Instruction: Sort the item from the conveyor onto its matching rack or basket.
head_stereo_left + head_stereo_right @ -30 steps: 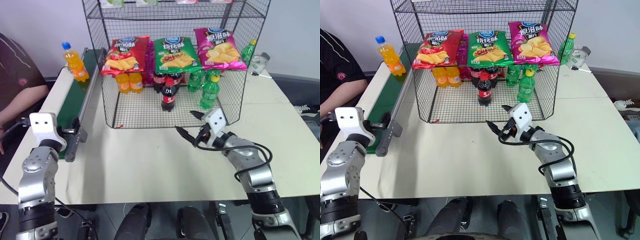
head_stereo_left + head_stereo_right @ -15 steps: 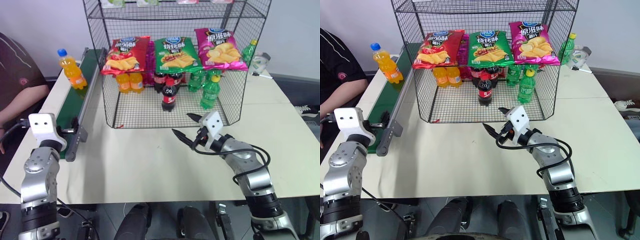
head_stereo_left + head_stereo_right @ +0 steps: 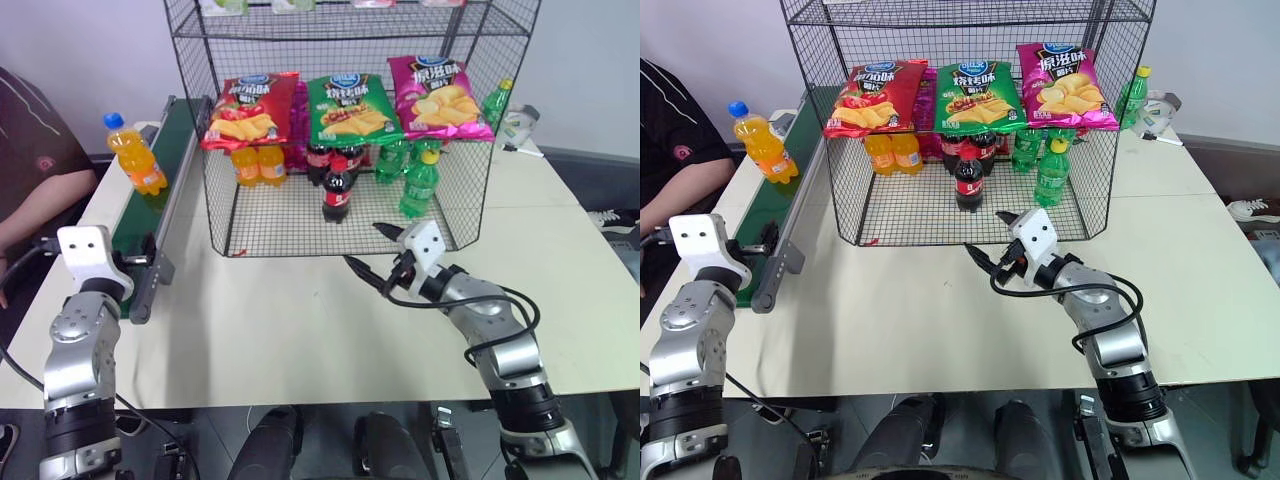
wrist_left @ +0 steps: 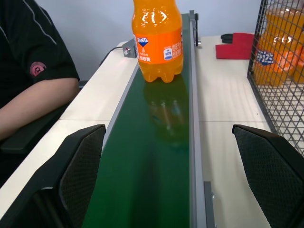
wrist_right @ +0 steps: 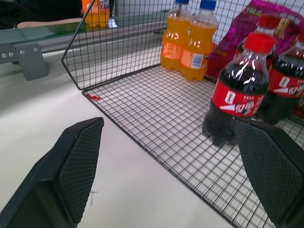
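You see the orange soda bottle (image 3: 134, 155) standing up on the green conveyor (image 3: 150, 200), on your left side. A person's arm (image 3: 35, 222) rests beside the belt. The black wire rack (image 3: 340, 130) stands in the middle of the table (image 3: 300, 320). 3 crisp bags hang on it: red (image 3: 250, 108), green (image 3: 348, 108) and pink (image 3: 440, 98). Under them stand orange, dark and green bottles. Your right gripper (image 3: 371, 258) hangs just in front of the rack with its 2 fingers spread apart.
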Robot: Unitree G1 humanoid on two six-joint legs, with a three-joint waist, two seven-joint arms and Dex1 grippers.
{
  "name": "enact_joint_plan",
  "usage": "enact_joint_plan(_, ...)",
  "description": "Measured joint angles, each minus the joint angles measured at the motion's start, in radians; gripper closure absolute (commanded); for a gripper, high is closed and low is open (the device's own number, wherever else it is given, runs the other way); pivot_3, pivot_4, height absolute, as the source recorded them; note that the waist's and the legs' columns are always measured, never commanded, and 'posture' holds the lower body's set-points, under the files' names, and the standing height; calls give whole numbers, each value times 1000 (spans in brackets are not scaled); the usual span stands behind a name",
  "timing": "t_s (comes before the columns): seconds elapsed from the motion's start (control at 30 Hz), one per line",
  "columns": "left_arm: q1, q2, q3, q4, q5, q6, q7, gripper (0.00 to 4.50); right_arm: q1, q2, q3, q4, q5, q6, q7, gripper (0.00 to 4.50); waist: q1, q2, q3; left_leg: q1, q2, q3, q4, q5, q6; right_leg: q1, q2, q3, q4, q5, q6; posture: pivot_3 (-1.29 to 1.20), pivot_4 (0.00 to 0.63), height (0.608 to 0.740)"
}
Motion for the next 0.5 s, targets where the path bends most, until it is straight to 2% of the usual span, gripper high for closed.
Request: enact_joint_plan(0.5, -16, 3, 36, 26, -5, -22, 11, 38, -2, 1, 2, 10, 0, -2, 0, 0, 0, 0, 0, 0, 0, 0, 0, 0, 0, 0, 0, 0, 0, 0, 0, 0, 150, 740)
